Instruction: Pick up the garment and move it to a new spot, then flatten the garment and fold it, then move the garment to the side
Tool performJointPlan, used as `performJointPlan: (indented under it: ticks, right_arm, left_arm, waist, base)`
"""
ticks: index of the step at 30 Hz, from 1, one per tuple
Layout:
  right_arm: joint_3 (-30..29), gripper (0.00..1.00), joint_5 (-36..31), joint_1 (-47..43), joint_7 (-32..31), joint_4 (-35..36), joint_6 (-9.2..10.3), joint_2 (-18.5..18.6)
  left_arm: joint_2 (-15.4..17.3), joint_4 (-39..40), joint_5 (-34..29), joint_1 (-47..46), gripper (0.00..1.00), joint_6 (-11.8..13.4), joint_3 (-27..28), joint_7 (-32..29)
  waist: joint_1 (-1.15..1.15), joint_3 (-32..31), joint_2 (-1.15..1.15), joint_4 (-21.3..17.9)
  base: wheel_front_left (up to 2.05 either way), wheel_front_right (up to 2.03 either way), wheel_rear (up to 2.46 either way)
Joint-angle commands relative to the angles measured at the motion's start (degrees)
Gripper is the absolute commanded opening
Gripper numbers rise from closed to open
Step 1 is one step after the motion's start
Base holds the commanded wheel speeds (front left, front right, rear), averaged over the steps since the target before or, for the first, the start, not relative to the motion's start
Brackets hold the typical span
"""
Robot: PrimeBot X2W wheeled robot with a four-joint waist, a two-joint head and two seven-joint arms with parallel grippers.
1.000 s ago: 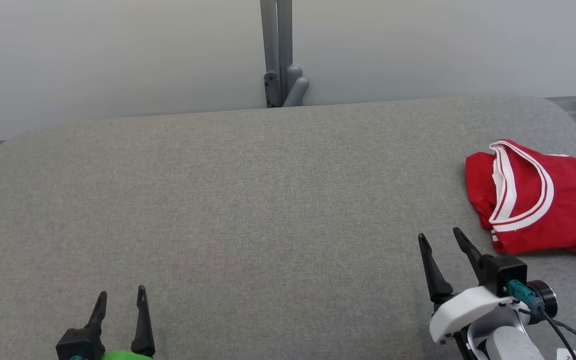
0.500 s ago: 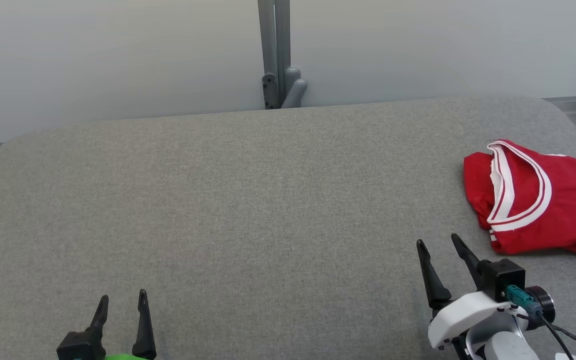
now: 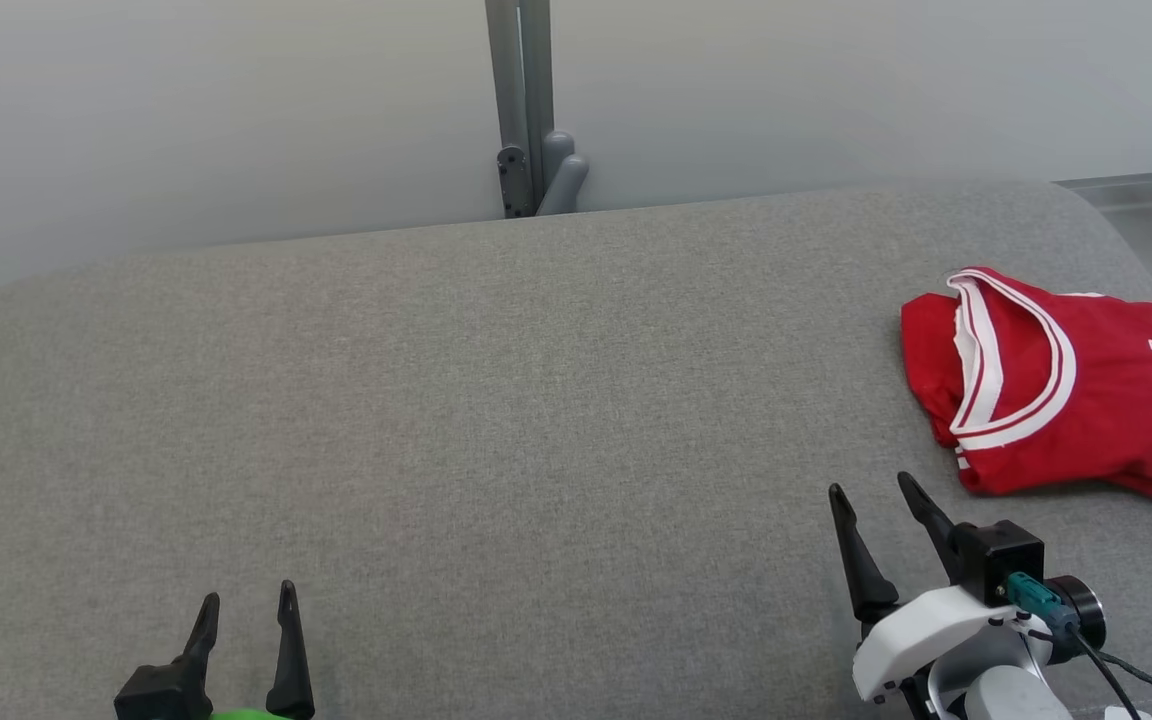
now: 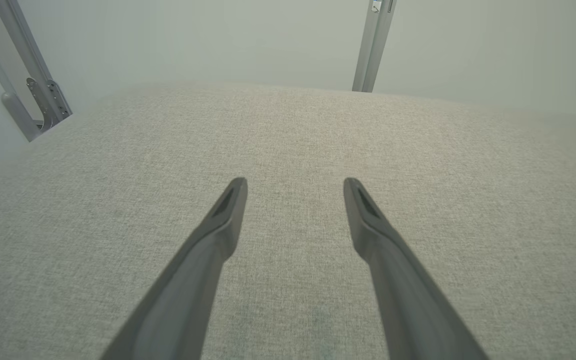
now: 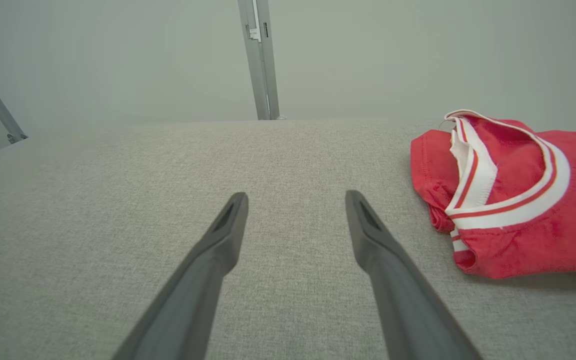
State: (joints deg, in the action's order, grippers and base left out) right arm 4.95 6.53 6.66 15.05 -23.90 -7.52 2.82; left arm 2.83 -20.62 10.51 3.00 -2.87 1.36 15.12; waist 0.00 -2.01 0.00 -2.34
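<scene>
The garment is a red sleeveless jersey (image 3: 1086, 420) of sporty knit fabric, with a broad white band carrying a thin red stripe around one curved opening. It lies bunched and folded over on itself at the right side of the grey fabric-covered counter (image 3: 496, 400), close to the right edge and about midway between the near and far sides. The banded opening faces left, and a strip of white lining shows inside it. Dark lettering outlined in white runs along the jersey's right part.

That right part is cut off by the picture edge in both the head view and the right wrist view, so the lettering cannot be read whole and the full outline of the jersey cannot be made out. Along its near edge some layers overlap; how many cannot be told.

The right gripper (image 3: 871, 487) hovers near and to the left of the jersey, apart from it, its two dark fingers spread with nothing between them. The left gripper (image 3: 248, 595) sits at the near left, well apart from the jersey, its fingers also spread and empty over bare fabric.

A grey metal post (image 3: 516, 100) stands behind the far edge against a pale wall.
</scene>
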Motion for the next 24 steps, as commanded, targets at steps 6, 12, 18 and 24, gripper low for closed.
performJointPlan:
  ticks: [6,12,18,24]
  right_arm:
    - [0.24,1.0,0.54,0.02,0.15,-0.43,0.08,0.21]
    - [0.71,1.0,1.41,0.22,0.15,-0.52,0.08,0.22]
    - [0.37,0.0,3.02,-1.3,-0.73,-2.24,-0.01,-0.22]
    - [-0.82,0.0,11.14,-1.11,-2.83,-1.07,-0.01,-0.19]
  left_arm:
    - [0.22,-0.15,0.22,0.16,1.0,0.09,-0.11,-0.02]
    - [0.22,-0.3,1.44,0.23,1.0,-0.82,-0.54,-0.02]
    - [-0.38,-2.49,2.82,-0.37,0.0,-0.74,-0.14,-0.72]
    - [-0.33,-1.67,10.59,-1.36,0.0,-1.14,0.49,-2.88]
  waist:
    - [0.0,0.22,0.0,-1.09]
    - [0.0,0.32,0.0,-1.23]
    - [0.0,0.34,0.0,-1.2]
    - [0.0,0.44,0.0,-1.0]
  base:
    - [0.0,0.0,0.0]
    - [0.0,0.0,0.0]
    - [0.0,0.0,0.0]
    - [0.0,0.0,0.0]
